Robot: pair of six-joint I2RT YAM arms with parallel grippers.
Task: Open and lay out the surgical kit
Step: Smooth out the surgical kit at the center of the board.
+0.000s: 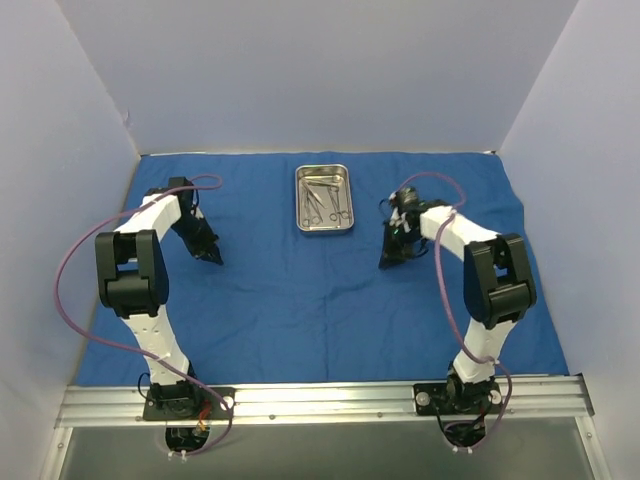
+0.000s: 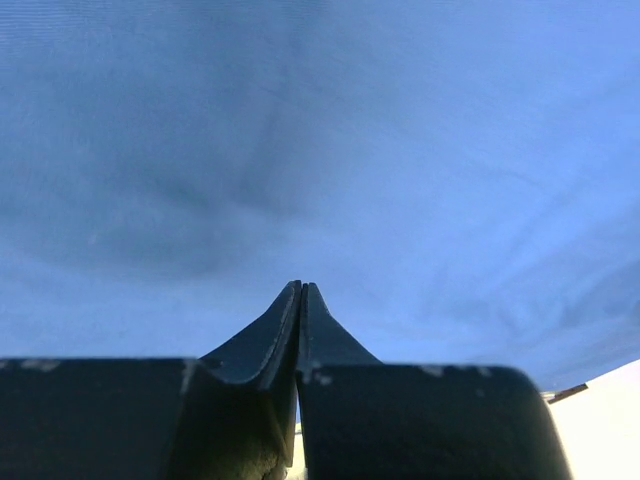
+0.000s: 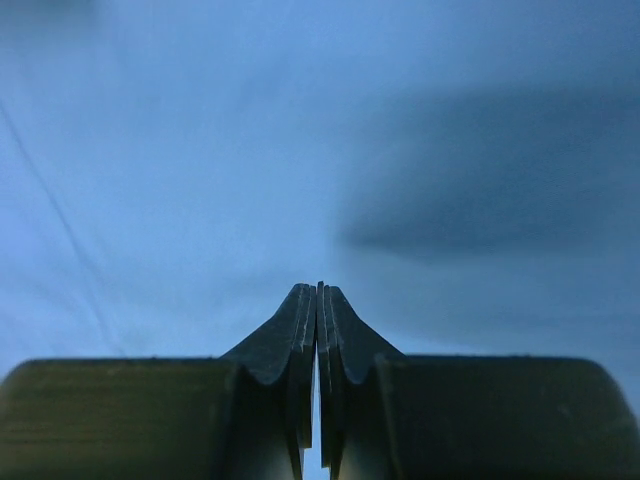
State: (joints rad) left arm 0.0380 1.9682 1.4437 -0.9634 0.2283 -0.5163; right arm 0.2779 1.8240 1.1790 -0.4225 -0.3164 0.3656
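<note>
Blue wrap spread wide, tray up top, both grippers pinched shut on nothing.

The royal-blue cloth wrap (image 1: pixel 300 310) lies opened out flat with soft wrinkles. It looks limp and light, best pinched at an edge or a raised fold. At its far centre sits the steel tray (image 1: pixel 298 200), rigid and slick, so the rim is the place to take it. The left gripper (image 1: pixel 213 258) and right gripper (image 1: pixel 385 264) hang low over the cloth on either side, fingers pressed together, empty. Inside the tray lie the instruments (image 1: pixel 325 200), thin, slippery and liable to slide; the ring handles look the surest hold.
</note>
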